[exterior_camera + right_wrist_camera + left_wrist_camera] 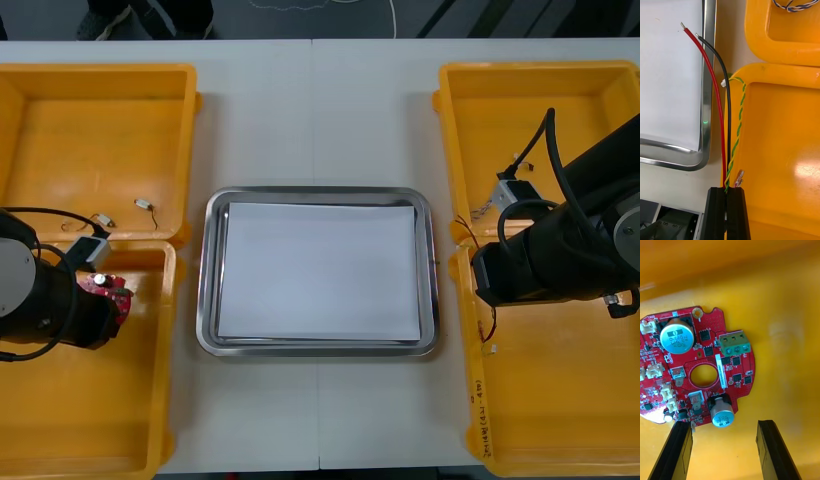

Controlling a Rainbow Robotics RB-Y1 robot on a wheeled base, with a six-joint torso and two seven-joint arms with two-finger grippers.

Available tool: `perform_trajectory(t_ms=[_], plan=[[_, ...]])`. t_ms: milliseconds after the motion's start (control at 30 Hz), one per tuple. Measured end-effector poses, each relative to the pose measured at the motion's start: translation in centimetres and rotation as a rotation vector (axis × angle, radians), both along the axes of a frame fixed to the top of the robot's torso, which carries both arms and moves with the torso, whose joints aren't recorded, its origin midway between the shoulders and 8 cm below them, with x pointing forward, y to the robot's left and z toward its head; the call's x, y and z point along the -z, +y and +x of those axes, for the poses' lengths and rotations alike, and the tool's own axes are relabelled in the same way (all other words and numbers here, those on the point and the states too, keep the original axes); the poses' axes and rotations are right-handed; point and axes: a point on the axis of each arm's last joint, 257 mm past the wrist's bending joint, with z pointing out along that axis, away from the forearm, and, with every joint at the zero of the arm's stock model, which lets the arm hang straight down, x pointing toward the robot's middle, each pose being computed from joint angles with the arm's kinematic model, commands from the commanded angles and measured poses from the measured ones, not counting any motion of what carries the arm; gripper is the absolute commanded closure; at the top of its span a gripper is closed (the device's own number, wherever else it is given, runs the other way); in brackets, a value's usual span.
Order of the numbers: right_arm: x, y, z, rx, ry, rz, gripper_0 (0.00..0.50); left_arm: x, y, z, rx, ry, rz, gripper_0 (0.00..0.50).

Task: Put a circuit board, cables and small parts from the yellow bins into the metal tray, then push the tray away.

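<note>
Left gripper (725, 423) hangs low in the near left bin (786, 352) with its fingers spread. Right gripper (726, 189) is clamped on cables at the near right bin (782, 150), just beside the tray.

The tray (212, 270) sits between the bins, white inside and holding nothing. None of the load is in yet, and the push is a long way off.

The board (700, 356) lies flat on the bin floor, its edge reaching in between the spread fingers. I judge it about to be grasped, not yet held.

The cables (729, 123) are a red, a black and a twisted green-and-yellow pair. They run from the pinching fingers along the bin rim, and the red and black tips show over the tray's white inside. They look nearest to delivery.

Small parts (145, 204) lie in the far left bin (90, 130), untouched, so they are probably the last pick.
</note>
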Motion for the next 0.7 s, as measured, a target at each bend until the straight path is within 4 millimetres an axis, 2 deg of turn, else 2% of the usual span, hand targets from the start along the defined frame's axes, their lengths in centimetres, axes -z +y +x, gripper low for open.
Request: perform_trajectory(t_ms=[700], plan=[[0.01, 0.12, -0.09, -0.003, 0.003, 0.003, 0.500, 0.43, -0.06, 0.64, -0.020, -0.020, 0.005, 0.000]])
